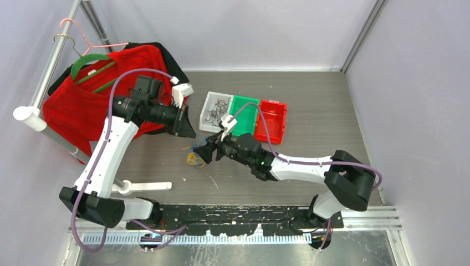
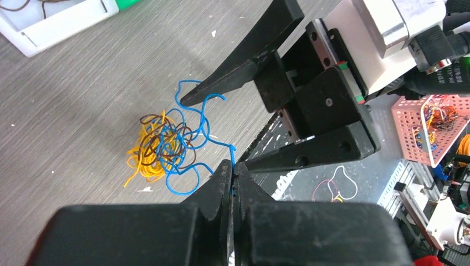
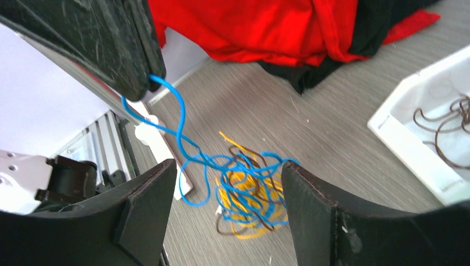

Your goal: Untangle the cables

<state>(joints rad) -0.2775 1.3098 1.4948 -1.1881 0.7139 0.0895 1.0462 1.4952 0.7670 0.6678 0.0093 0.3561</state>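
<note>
Blue thin cord (image 3: pixel 181 113) is clamped in my shut left gripper (image 2: pixel 233 173), leading up from the yellow-orange, brown and blue cable tangle (image 2: pixel 158 149) mid-frame, presumably so my gaping right gripper (image 3: pixel 227 166) can pin it.

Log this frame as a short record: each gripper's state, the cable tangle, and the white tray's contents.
left gripper: shut on a blue cable, pulling one strand up from the knot
right gripper: open, fingers either side of the knot in its own view
cables: yellow, brown and blue, one knot on the table
white tray: holds loose brown strands
</note>
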